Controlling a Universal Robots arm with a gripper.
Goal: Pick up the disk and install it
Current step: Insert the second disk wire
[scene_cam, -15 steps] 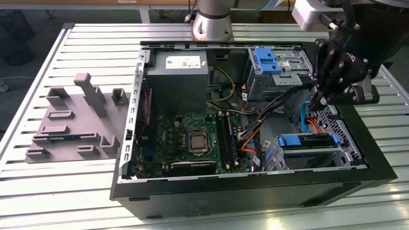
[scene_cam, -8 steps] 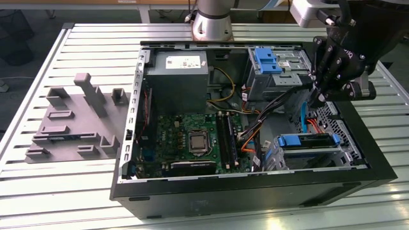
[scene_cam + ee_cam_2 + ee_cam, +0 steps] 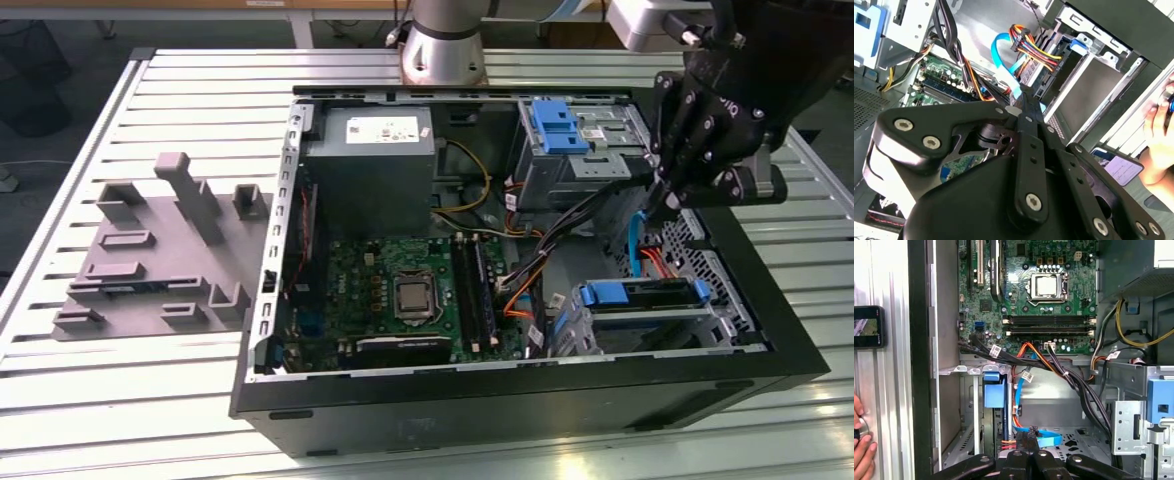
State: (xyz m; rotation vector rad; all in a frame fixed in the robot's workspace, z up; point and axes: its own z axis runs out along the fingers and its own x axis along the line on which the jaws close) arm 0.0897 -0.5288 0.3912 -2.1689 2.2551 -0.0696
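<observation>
The disk [image 3: 643,312] sits in the lower drive cage at the case's front corner on the exterior view's right. Its blue rail end [image 3: 994,390] faces the case interior, and its metal body is mostly hidden by the cage. My black gripper [image 3: 655,212] hangs just above and behind that cage, inside the open computer case [image 3: 534,400]. Its fingers [image 3: 1025,131] are pressed together at the black plug end of a blue data cable [image 3: 1040,436]. The cable [image 3: 630,252] runs down from the fingertips toward the cage.
A bare blue bracket [image 3: 554,125] sits in the upper bay. The motherboard [image 3: 400,295], power supply [image 3: 367,165] and cable bundles fill the case. A grey fixture [image 3: 160,250] lies on the slatted table. A person's hand [image 3: 861,442] and a phone [image 3: 866,327] are beside the case.
</observation>
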